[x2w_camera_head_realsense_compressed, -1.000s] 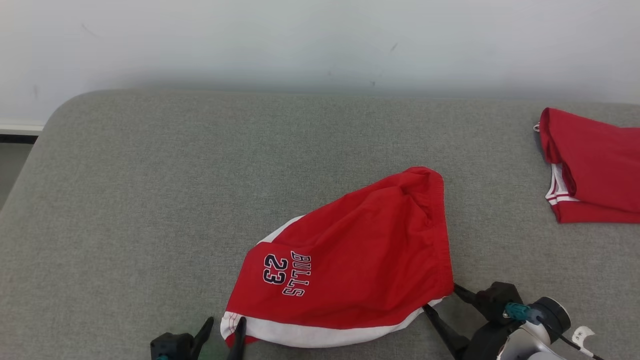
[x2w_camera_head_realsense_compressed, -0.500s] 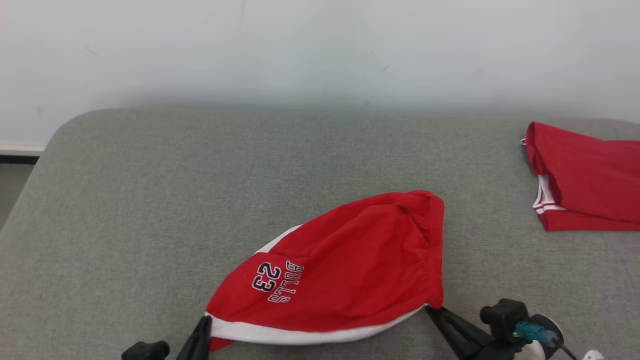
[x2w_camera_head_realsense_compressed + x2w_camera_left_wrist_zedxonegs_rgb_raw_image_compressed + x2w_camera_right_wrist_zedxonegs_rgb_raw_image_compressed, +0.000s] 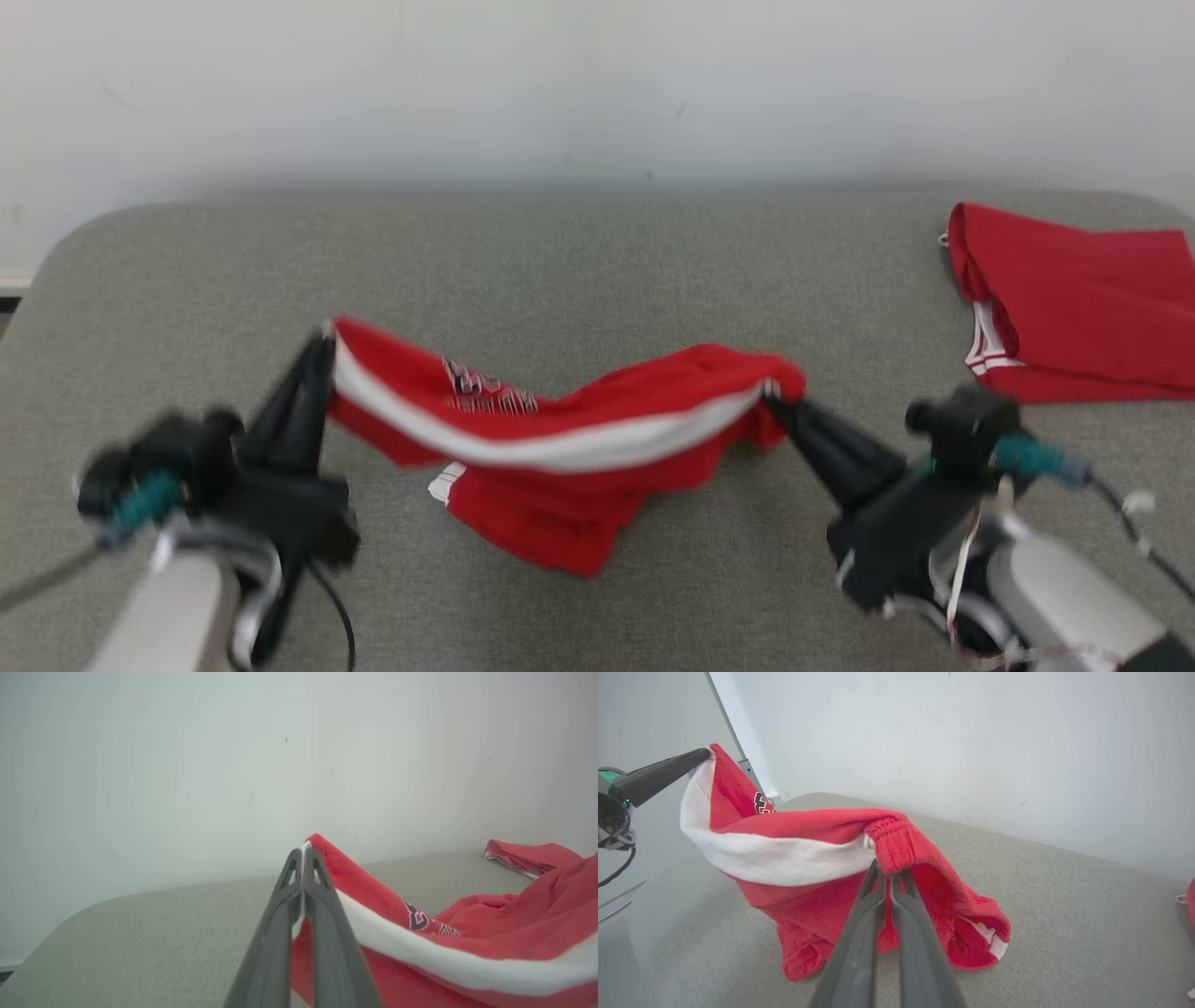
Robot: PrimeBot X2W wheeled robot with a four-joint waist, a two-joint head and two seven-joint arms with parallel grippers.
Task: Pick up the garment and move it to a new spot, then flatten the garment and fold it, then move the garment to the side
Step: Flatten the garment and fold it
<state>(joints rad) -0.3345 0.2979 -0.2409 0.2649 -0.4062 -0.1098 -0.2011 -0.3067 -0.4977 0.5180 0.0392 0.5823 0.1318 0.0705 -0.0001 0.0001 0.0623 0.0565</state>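
The garment (image 3: pixel 560 439) is a pair of red shorts with a white side stripe and dark lettering. It hangs in the air between my two grippers, sagging in the middle, its lower folds at or near the grey surface (image 3: pixel 579 271). My left gripper (image 3: pixel 324 347) is shut on the hem corner at the left. My right gripper (image 3: pixel 777 399) is shut on the elastic waistband at the right. In the left wrist view the left gripper (image 3: pixel 302 851) pinches the garment (image 3: pixel 448 947). The right wrist view shows the right gripper (image 3: pixel 887 872) clamped on the garment (image 3: pixel 808 854), with the left gripper (image 3: pixel 706 753) at the far corner.
A second red garment (image 3: pixel 1074 303), folded, lies at the right end of the grey surface, and shows as the folded red garment (image 3: pixel 528 856) in the left wrist view. A pale wall (image 3: pixel 597 84) stands behind the surface. The surface's rounded left corner (image 3: pixel 84 233) is near my left arm.
Both grippers shut on the garment's near corners and lifted it off the surface, so it now hangs stretched between them. The head camera has also shifted.
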